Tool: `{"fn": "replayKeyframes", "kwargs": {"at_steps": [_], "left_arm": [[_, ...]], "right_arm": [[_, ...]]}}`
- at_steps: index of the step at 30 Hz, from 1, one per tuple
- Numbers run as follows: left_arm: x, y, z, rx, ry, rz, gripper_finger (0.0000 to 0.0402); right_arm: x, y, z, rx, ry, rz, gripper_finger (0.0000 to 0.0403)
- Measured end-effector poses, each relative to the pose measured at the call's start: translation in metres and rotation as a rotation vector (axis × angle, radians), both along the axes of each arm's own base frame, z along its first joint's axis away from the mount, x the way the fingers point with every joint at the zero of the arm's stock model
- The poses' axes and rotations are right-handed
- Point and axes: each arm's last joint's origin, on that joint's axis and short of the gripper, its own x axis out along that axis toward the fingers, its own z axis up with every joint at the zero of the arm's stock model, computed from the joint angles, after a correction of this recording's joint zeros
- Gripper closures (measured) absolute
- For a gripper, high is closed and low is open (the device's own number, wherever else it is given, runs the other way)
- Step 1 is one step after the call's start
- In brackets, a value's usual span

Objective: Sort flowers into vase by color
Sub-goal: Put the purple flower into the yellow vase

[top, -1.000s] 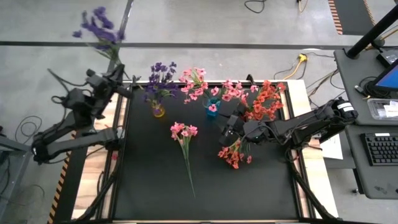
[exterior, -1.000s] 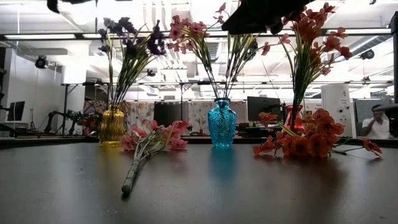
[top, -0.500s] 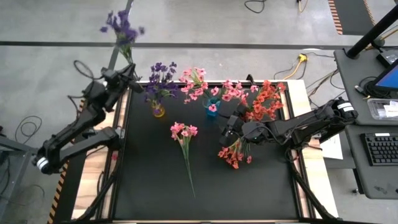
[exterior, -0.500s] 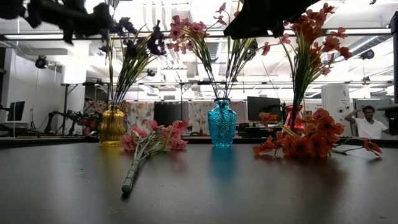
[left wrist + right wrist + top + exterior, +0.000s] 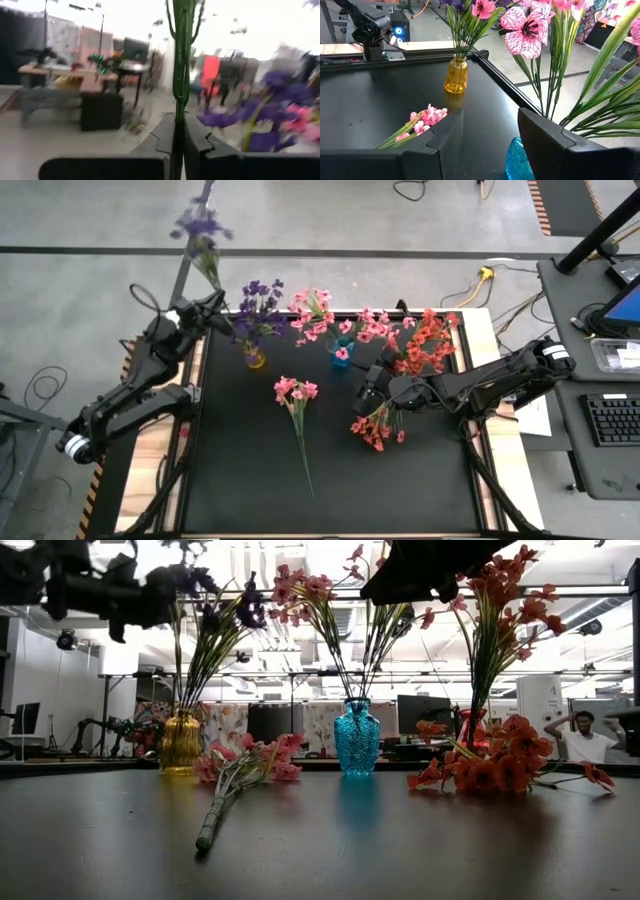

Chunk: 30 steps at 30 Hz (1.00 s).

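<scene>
My left gripper is at the table's far left corner, shut on a purple flower sprig, just left of the yellow vase that holds purple flowers. The blue vase holds pink flowers and the red vase holds coral ones. A pink sprig lies flat mid-table. A coral sprig lies on the table to its right. My right gripper hovers open by the blue vase, above the coral sprig. My left gripper pinches the purple sprig's green stem between its two fingers, well below the blossoms. The fingers come about level from the table's left side and lie across the stem. The sprig stands up from the fingers, lifted clear of the table.
The three vases stand in a row along the far edge of the black mat. The mat's near half is bare apart from the pink sprig's stem. Desks, monitors and a person show beyond the table.
My left gripper has swung toward the table's right, toward the yellow vase, and sunk, coming into the low view at the upper left. It has stayed shut and has carried the purple sprig along, clear of the table.
</scene>
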Motion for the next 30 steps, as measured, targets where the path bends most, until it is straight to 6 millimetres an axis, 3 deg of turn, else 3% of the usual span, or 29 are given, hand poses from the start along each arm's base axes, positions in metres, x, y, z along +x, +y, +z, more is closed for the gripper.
{"fn": "replayKeyframes", "kwargs": {"at_steps": [11, 30], "left_arm": [[-0.002, -0.009, -0.049, -0.028, -0.004, -0.133, 0.0401], [0.010, -0.004, -0.065, -0.127, 0.065, -0.265, 0.0401]], "right_arm": [[0.000, 0.000, 0.000, 0.007, -0.008, -0.002, 0.0220], [0.000, 0.000, 0.001, 0.007, -0.011, -0.004, 0.0220]]}}
